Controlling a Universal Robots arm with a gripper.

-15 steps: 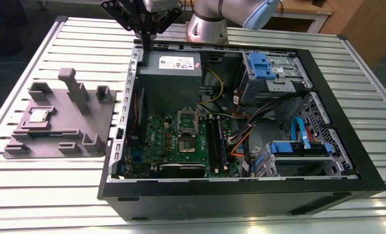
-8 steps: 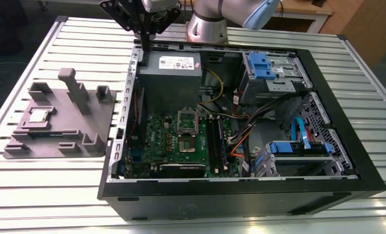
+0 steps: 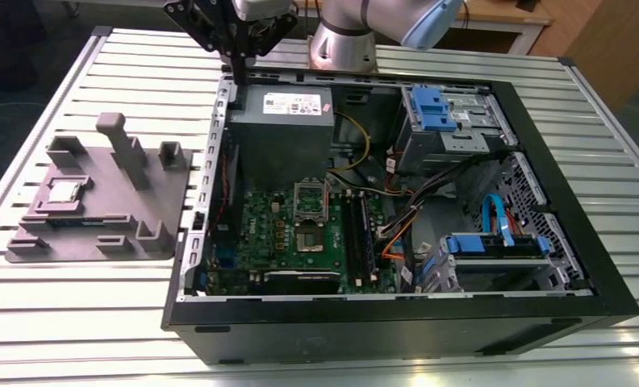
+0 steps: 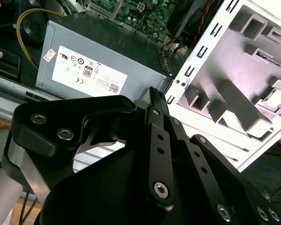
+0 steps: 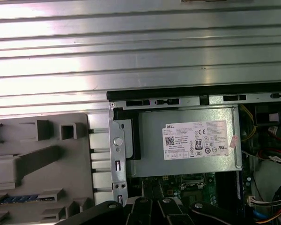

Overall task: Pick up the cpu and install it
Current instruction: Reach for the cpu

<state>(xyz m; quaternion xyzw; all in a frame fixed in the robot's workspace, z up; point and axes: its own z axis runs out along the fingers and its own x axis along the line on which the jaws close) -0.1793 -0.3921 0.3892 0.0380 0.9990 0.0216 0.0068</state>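
One cpu [image 3: 61, 192] rests on the grey fixture [image 3: 156, 203]; the one gripper [image 3: 233, 71] hangs closed, empty.

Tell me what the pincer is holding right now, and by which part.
Nothing: the pincer is empty over the computer case's edge, and the cpu lies on the grey holder beside the case.

Slatted metal table [image 3: 83, 322] (wooden furniture [image 3: 610, 40] behind).
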